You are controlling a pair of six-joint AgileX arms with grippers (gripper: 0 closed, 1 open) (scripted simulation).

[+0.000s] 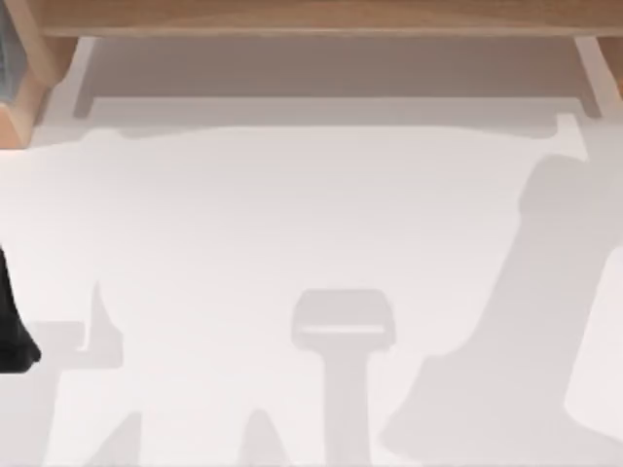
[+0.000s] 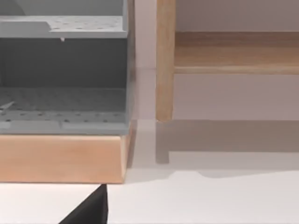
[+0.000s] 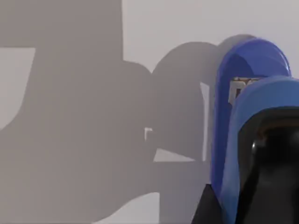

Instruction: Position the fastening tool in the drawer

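1. White table (image 1: 292, 214) carries only shadows in the top view; a wooden frame (image 1: 321, 19) runs along the far edge.
2. Left arm (image 1: 12, 326) sits at the table's left edge, a dark piece poking in; its pincer state I cannot tell.
3. Left wrist view: grey drawer unit (image 2: 63, 70) with perforated trays, sitting on a wooden base (image 2: 60, 158), with a wooden post (image 2: 165, 60) just beside it and a shelf board (image 2: 236, 51) beyond.
4. Right wrist view: blue stapler (image 3: 247, 116) close to the camera, above the table with its shadow behind it.
5. Right pincer (image 3: 268, 168) looks closed on the stapler, dark finger (image 3: 275, 158) against the blue body, though the contact is partly hidden.
6. Stapler is not in the drawer.
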